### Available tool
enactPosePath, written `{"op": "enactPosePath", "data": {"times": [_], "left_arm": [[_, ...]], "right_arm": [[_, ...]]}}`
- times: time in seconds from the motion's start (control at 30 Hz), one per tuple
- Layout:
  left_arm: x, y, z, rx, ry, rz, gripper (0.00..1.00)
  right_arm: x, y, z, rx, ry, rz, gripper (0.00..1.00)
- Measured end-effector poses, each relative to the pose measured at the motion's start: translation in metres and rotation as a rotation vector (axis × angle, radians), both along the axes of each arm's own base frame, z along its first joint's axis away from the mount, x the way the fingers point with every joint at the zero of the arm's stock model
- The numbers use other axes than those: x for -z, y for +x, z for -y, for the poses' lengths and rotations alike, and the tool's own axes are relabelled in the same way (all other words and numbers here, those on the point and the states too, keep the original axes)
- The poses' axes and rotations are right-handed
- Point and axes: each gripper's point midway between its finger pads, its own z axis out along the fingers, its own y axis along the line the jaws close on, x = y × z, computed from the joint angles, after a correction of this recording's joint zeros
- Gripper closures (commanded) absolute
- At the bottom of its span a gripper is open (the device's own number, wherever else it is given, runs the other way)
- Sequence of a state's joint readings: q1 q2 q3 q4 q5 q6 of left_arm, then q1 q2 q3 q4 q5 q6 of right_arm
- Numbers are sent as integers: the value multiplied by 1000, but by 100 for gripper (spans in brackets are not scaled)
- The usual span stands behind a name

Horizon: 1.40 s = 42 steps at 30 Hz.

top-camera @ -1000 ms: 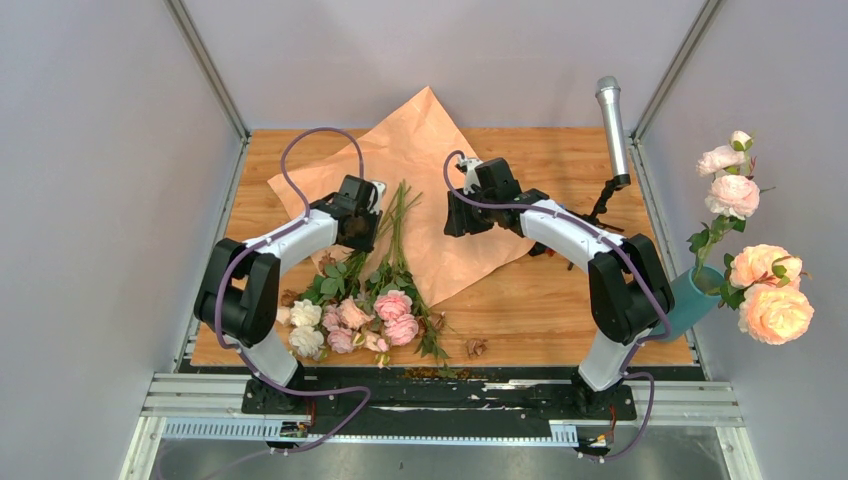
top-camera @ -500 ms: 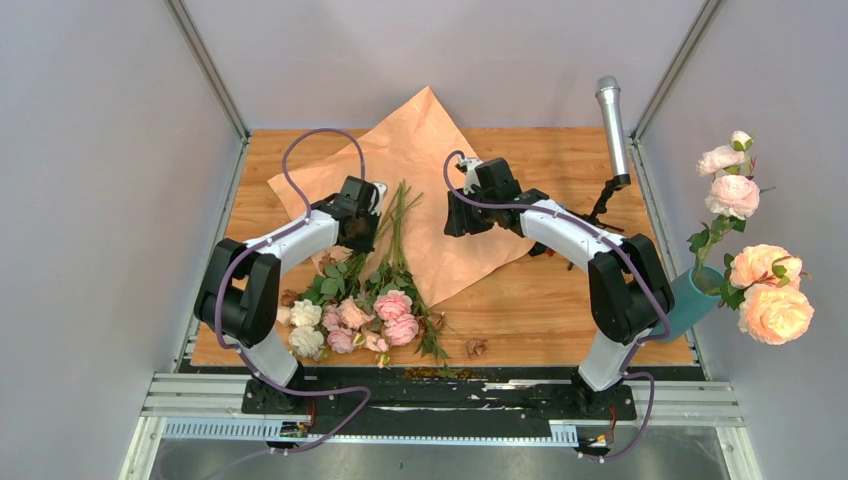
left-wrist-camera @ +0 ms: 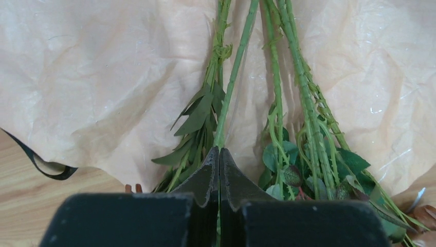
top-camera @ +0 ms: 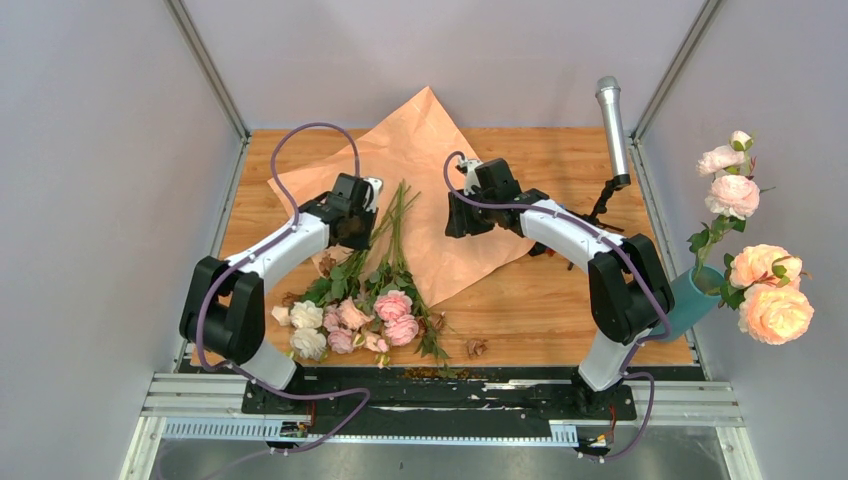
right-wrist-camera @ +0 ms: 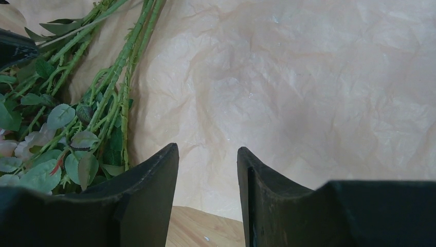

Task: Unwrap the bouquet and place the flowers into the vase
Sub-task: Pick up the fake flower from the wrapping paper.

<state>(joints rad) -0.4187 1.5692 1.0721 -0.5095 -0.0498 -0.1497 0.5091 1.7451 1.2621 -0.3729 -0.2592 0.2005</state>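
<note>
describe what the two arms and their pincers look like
The left arm and right arm both have smooth white link shells between chunky black joints. A thin purple cable loops loosely along each one. The left pincer and right pincer are matte black, each a blocky body with two wedge-shaped fingers tapering to narrow tips. No markings are visible.

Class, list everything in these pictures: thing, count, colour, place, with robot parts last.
table: one, wooden, under everything
paper: one sheet, tan, spread mid-table
flowers: one loose bunch, pink and cream, stems on paper
ribbon: one, black, by paper's edge
vase: one, teal, right edge
large roses: several, peach and pink, in vase
microphone: one, silver, far right
left gripper: one, black, shut above the flower stems
right gripper: one, black, open over paper
</note>
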Motion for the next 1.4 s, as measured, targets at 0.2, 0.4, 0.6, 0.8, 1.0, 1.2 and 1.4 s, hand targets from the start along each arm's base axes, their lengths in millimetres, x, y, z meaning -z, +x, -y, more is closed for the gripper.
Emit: {"op": "enactPosePath", "data": {"times": [0.2,0.4,0.6,0.8,1.0,1.2,1.4], "left_arm": [[-18,-8,-2,4,-16,18,100],[-51,-12,0,13,-48,57,100],[-93,-12,0,17,-82,129,100],[-121,-17,3,36,-123,167,100],[-122,-17,-6,8,-99,168,79],[-119,-14,-19,-55,-122,164,47],[-93,-51,-12,-72,-218,73,45]], "right_arm": [[2,-2,2,2,-7,-10,54],[-9,-4,0,-14,11,9,53],[-56,-9,-12,-91,108,112,51],[-108,-28,-40,-253,195,282,43],[-131,-77,-86,-498,234,462,40],[-109,-86,-106,-505,250,396,39],[-78,-86,-97,-386,242,291,39]]}}
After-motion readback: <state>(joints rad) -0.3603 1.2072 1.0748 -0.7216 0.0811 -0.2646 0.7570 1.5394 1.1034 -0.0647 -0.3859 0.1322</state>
